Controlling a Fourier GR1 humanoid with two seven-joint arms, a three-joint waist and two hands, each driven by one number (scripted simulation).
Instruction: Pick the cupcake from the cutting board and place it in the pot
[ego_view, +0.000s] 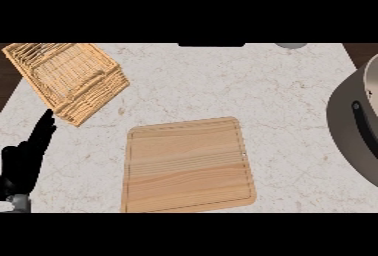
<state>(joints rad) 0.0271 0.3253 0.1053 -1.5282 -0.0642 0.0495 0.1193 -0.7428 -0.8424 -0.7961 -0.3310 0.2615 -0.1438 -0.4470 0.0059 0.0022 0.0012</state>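
At the counter's middle lies the wooden cutting board (189, 166), its top bare; no cupcake shows anywhere in view, so I cannot tell where it is. The grey pot (354, 125) sits at the right edge, partly cut off, a dark handle across it. A wicker basket (66, 77) lies tilted at the upper left. Just below it the left hand (26, 157) rests with straight fingers, holding nothing

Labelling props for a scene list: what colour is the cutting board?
Light tan wood grain, seen in the head view: cutting board.
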